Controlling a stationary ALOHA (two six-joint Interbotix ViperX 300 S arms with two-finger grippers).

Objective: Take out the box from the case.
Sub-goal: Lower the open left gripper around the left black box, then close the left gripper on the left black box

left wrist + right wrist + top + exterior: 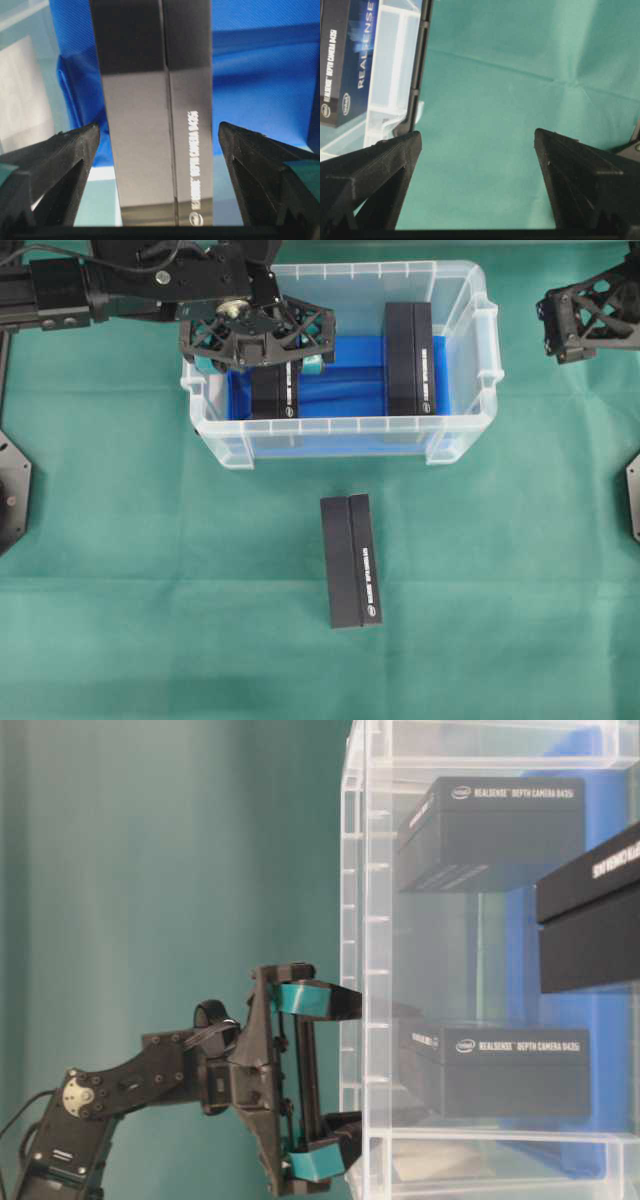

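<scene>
The case (345, 426) is a clear tub with a blue lining. Two black boxes stand in it, one on the left (276, 396) and one on the right (410, 358). My left gripper (260, 364) hangs open over the left box. In the left wrist view that box (150, 100) lies between the fingers (75, 150) with a gap on each side. My right gripper (585, 312) is open over the cloth, to the right of the case. In the right wrist view it (477, 132) holds nothing, and the right box (342, 55) shows through the case wall (395, 75).
Another black box (351, 560) lies on the green cloth (150, 570) in front of the case. From table level my left gripper (335, 1080) sits at the case wall (365, 920). Black arm bases stand at the left (12, 495) and right (632, 490) edges.
</scene>
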